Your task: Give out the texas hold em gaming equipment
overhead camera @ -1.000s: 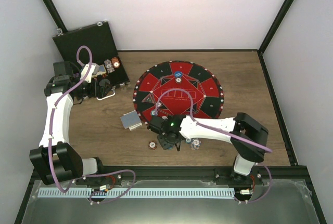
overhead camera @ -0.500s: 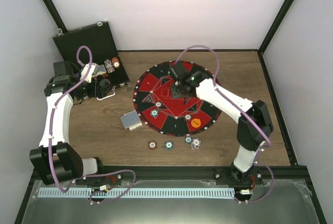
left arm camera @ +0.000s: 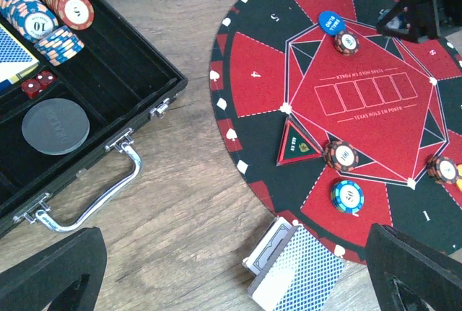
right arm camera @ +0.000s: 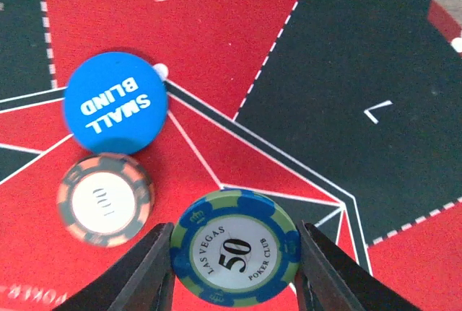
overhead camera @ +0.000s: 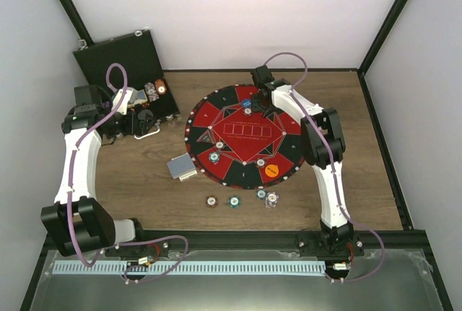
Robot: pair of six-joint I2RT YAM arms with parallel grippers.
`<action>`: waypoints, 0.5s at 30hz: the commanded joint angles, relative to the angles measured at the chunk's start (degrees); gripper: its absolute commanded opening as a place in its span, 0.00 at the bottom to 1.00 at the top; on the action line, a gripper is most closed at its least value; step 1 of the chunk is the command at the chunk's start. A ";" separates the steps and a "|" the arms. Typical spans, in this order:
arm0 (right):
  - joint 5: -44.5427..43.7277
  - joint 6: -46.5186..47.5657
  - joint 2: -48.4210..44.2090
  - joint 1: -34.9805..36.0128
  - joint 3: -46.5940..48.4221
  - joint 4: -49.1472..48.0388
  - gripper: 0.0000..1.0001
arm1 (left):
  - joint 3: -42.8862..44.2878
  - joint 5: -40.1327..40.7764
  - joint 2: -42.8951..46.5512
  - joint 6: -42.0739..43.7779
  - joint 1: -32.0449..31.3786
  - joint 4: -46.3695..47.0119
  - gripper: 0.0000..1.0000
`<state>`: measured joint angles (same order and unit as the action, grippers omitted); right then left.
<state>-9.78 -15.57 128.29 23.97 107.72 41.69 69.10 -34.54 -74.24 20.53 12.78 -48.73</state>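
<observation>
right wrist view: right gripper (right arm camera: pixel 232 276) pinches one round blue-and-green chip (right arm camera: pixel 234 250) marked 50. beside it lie one blue disc (right arm camera: pixel 114 102) and one brown chip (right arm camera: pixel 105 199). left gripper (left arm camera: pixel 231 278) is wide open.

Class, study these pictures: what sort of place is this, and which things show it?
Probably a robot test cell, not a card room: bare white walls, two arms bolted to a table, and a staged poker mat and case.
</observation>
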 commanded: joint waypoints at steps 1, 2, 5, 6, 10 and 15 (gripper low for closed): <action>1.73 1.03 3.35 -1.19 4.80 -0.59 0.17 | 1.45 -1.87 -0.86 -1.01 0.25 0.21 1.00; 2.04 0.99 4.13 -1.42 5.09 -0.76 0.17 | 1.58 -2.03 -0.90 -1.19 0.30 0.17 1.00; 2.35 0.98 6.54 -1.62 6.30 -0.98 0.17 | 1.65 -2.31 -0.92 -1.39 0.31 0.28 1.00; 2.39 0.94 7.36 -1.63 6.74 -1.00 0.17 | 1.70 -2.36 -0.78 -1.40 0.26 0.35 1.00; 2.69 0.45 9.34 -1.97 7.42 -1.48 0.17 | 1.36 -3.07 -0.09 -1.33 0.28 0.37 1.00; 2.89 0.09 9.94 -2.20 7.75 -1.43 0.32 | 1.17 -2.67 -0.18 -1.04 0.29 0.30 1.00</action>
<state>-7.42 -15.27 136.57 22.41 113.03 40.42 69.21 -36.12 -74.94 19.51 12.78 -48.71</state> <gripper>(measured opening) 0.426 0.999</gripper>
